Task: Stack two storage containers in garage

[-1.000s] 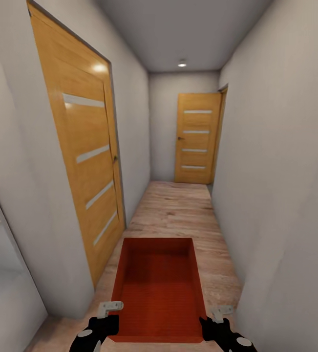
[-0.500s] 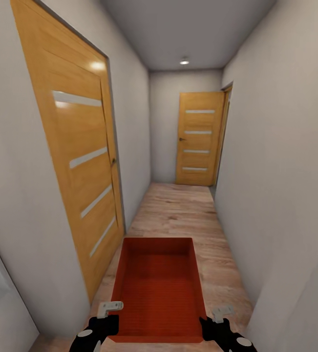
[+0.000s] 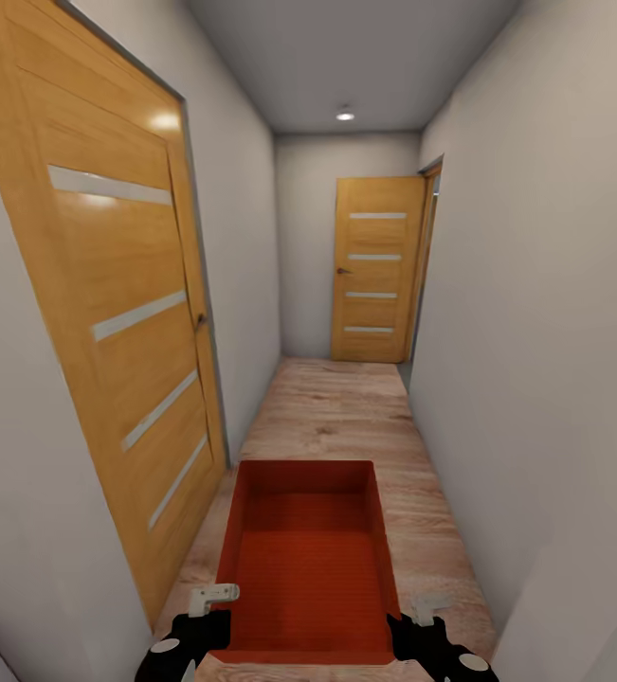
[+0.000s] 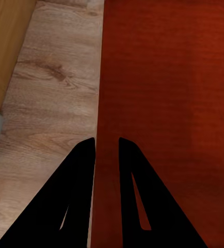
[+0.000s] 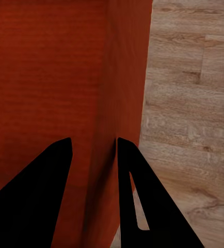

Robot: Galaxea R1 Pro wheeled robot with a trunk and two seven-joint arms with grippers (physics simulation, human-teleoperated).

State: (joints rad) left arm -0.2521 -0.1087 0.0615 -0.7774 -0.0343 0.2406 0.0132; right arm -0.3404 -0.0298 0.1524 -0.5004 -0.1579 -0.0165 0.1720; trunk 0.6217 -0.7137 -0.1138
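You carry one storage container (image 3: 308, 559) level ahead of the trunk, above the corridor's wood floor (image 3: 346, 407). The left gripper (image 4: 107, 147) and right gripper (image 5: 94, 147) each clamp one opposite side wall, balancing the load.

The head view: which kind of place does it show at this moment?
Most likely a narrow indoor hallway: plain walls close on both sides, a wooden door on the left, another door at the far end, and light wood plank flooring. It is not the garage.
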